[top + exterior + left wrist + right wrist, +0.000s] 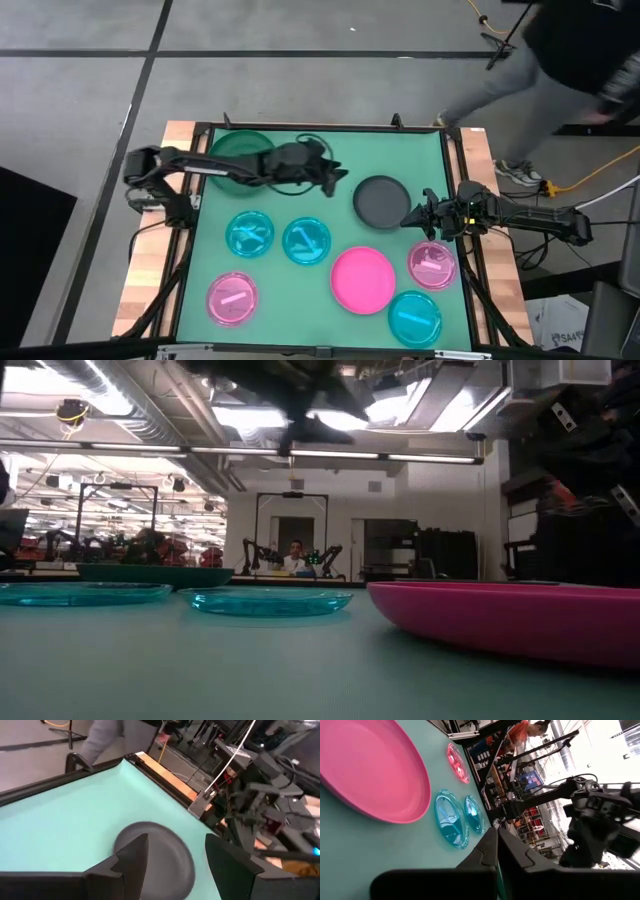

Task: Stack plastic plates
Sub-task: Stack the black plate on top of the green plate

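From above, the green table (320, 150) carries eight round, shallow, rimmed plates: one dark green plate (232, 150), one grey plate (380, 200), one solid pink plate (362, 279), two translucent pink, three cyan plates (248, 236).

Left wrist: the left tool (172, 857) gapes, released, above the matte grey plate.

Right wrist: the right tool (497, 836) is clenched, empty, near the glossy pink plate.

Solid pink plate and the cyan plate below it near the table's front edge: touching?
Cannot tell. In the high view the solid pink plate and the cyan plate meet rim to rim with no green mat plainly between; no other view shows both.
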Controlling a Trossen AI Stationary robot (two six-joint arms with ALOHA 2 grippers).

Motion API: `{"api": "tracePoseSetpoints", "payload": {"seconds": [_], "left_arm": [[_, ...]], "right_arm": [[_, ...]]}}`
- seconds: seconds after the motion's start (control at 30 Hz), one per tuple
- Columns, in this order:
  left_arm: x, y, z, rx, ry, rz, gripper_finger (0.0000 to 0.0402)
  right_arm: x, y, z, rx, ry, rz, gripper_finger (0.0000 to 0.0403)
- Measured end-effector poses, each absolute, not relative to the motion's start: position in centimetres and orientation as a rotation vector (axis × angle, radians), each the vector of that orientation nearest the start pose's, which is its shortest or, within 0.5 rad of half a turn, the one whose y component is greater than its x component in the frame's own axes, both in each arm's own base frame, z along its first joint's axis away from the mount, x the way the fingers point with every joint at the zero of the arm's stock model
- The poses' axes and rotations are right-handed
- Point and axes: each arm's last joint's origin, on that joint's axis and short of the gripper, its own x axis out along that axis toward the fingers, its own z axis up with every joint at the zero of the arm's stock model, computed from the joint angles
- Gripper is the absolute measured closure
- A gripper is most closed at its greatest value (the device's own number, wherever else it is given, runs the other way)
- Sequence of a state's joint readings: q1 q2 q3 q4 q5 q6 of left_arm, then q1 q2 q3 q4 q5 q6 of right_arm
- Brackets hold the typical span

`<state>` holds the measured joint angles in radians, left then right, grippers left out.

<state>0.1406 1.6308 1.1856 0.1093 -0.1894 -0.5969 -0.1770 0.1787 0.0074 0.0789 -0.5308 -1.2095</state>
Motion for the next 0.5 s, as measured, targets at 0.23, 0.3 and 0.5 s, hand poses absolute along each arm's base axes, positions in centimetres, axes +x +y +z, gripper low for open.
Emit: {"api": "tracePoseSetpoints", "payload": {"seconds": [0.23, 0.3, 0.5], "left_arm": [[41.6, 6.4, 25.9, -0.577, 0.293, 0.436, 0.0211], [42.6, 6.6, 24.6, -0.576, 0.32, 0.444, 0.0211], [44.1, 6.9, 20.3, -0.559, 0.408, 0.505, 0.0211]], "right_arm": [[10.5, -0.4, 15.9, -1.163, -0.137, 0.361, 0.0398], [10.5, -0.4, 15.9, -1.163, -0.137, 0.361, 0.0398], [10.5, -0.4, 15.9, -1.163, -0.137, 0.361, 0.0398]]}}
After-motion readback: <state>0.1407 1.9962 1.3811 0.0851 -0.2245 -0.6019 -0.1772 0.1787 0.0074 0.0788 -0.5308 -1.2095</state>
